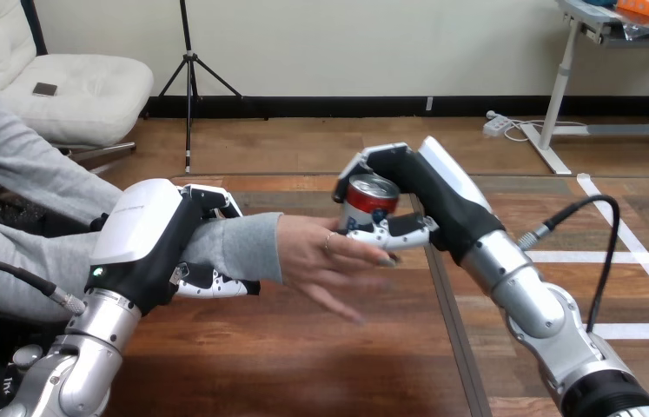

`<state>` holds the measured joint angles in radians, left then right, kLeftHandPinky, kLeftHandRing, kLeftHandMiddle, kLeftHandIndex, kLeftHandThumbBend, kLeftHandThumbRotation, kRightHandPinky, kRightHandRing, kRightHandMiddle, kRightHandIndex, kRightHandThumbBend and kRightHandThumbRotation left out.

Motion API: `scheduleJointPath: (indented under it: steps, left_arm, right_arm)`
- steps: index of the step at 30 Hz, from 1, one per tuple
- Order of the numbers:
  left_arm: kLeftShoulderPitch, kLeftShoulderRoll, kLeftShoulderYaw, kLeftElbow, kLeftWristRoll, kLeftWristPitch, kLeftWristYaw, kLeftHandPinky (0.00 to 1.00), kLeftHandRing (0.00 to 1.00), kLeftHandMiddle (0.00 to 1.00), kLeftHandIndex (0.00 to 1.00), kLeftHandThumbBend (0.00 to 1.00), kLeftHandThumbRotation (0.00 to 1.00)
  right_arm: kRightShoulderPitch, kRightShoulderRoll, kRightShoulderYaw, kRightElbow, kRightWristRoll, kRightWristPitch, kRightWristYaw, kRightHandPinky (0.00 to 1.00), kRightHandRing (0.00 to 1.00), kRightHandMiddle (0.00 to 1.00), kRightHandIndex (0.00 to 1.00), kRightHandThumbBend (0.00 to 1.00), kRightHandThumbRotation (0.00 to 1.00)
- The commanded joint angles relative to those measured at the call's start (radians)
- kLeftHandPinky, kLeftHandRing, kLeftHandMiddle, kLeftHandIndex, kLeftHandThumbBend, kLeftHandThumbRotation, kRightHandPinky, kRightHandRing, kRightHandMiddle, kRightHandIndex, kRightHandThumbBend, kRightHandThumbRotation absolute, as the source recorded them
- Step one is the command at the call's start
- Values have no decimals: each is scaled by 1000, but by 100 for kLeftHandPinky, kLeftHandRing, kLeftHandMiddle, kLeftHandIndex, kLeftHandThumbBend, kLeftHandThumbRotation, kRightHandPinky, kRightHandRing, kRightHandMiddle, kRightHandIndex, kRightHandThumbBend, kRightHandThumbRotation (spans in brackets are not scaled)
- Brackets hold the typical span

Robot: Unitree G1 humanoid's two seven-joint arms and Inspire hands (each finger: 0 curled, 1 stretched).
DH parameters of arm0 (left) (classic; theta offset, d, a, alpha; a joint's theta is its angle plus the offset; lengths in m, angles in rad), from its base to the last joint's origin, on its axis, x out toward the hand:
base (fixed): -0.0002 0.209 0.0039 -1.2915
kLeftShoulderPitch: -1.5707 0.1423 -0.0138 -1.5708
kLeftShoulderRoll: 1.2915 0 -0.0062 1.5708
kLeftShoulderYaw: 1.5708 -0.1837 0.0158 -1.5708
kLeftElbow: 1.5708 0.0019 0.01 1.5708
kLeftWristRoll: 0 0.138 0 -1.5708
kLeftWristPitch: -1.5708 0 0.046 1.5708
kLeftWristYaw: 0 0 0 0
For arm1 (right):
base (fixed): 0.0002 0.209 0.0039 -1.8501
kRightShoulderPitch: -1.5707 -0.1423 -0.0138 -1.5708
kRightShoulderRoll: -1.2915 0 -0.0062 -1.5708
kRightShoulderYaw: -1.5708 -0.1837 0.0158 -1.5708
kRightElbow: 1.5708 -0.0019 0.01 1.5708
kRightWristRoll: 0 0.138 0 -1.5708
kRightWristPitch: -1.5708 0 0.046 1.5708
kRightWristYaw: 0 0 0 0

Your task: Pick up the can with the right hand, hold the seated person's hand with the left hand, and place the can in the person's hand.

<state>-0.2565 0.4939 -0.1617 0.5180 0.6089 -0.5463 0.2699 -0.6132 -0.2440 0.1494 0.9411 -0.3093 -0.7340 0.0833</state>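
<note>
Left hand (pixel 151 248): at the near left of the table, its fingers and thumb curled round the person's forearm (pixel 238 248), just behind the wrist. One part goes over the grey sleeve (pixel 216 239) and the other under it.
Right hand: (pixel 429 195) comes in from the near right and sits right of centre, its fingers wrapped round the can from the far and right sides, with the thumb along the can's near side.
Can (pixel 367 198): red and silver, roughly upright with its top up, held clear of the table in the right hand.
Person's hand (pixel 329 261): reaches in from the left, open with fingers spread towards the right. It lies just below the can and meets the right hand's thumb. Whether the can rests on it cannot be told.
Table (pixel 286 365): brown wood, below both hands.
</note>
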Motion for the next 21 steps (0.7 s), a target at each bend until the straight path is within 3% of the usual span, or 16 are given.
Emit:
scheduleJointPath:
  steps: [1,21]
  left_arm:
    - [-90,-19,22,-37,-25,-15,34,16,20,29,41,78,0]
    - [-89,-23,19,-24,-27,-18,47,16,20,29,41,77,0]
  right_arm:
    - [-55,16,-2,-96,27,-10,9,31,35,42,46,63,0]
    - [-29,30,1,-165,35,-1,27,32,36,42,46,63,0]
